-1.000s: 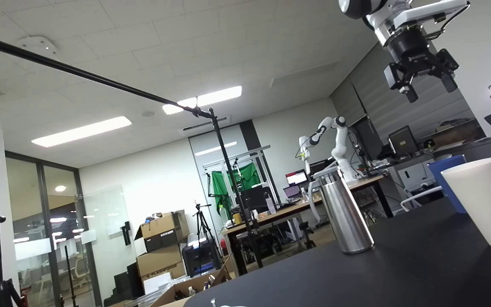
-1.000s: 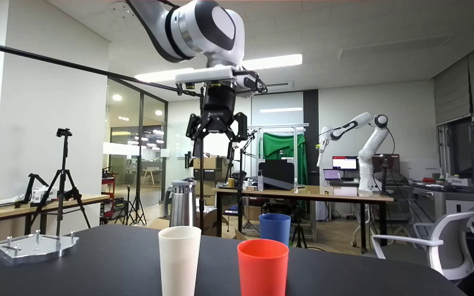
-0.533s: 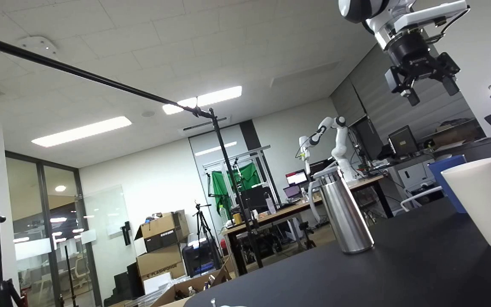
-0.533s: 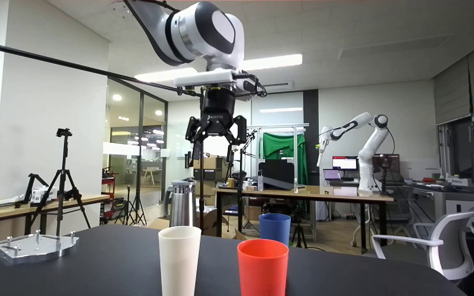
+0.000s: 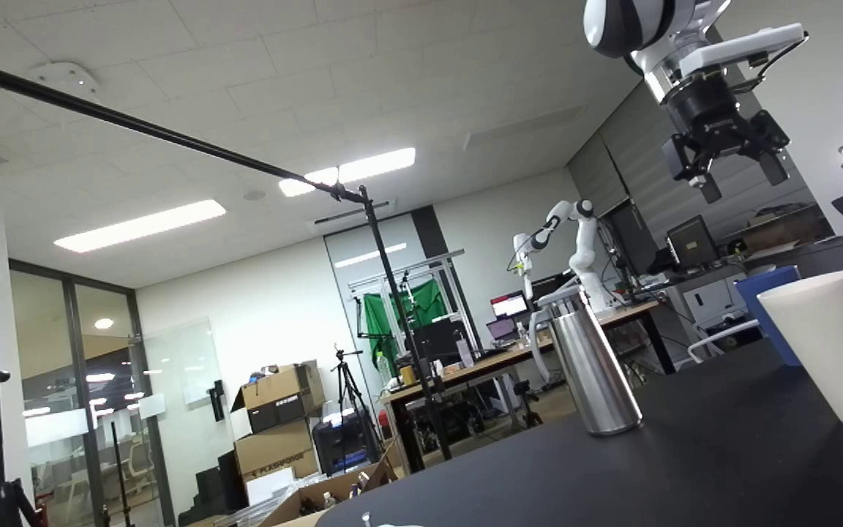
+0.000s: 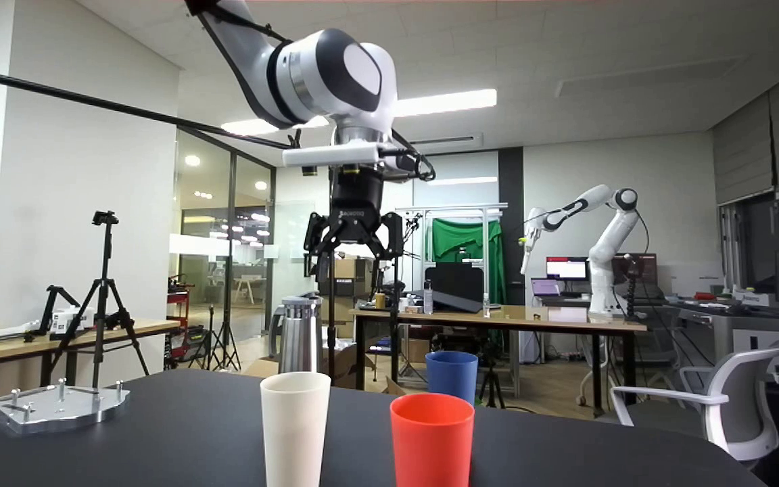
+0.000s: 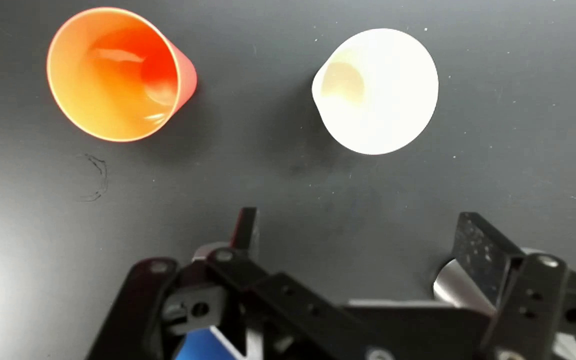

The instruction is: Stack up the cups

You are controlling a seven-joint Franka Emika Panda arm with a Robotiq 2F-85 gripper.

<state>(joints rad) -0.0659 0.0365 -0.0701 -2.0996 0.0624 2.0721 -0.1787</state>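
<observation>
Picking up a 1st cup is judged to be the step in hand, w/ no grasp made yet. The claw [image 6: 349, 274] is held above the tabletop [image 6: 180, 433], its fingers [image 7: 483, 255] spread wide & well apart; nothing is gripped, & bare tabletop is seen btwn them in the wrist view. All 3 cups are stood upright & separate: the white cup [image 7: 375, 92] & the red cup [image 7: 115, 75] are set side by side, gap btwn, near the top of the wrist view; the blue cup [image 6: 452, 373] is partly hidden behind the red one in an exterior view, & mostly blocked by the claw's linkage in the wrist view. Nothing is seen nested in the white or red; the blue's inside can't be made out.

Which cup is meant 1st isn't shown. For the next move, the claw prob. needs to be centred over one cup, lowered w/ a finger either side & closed gently on the wall. The lift should then be kept vertical, so the cup can be set straight into another. The silver jug [image 6: 299, 335], beyond the white cup in an exterior view, s/b avoided.
</observation>
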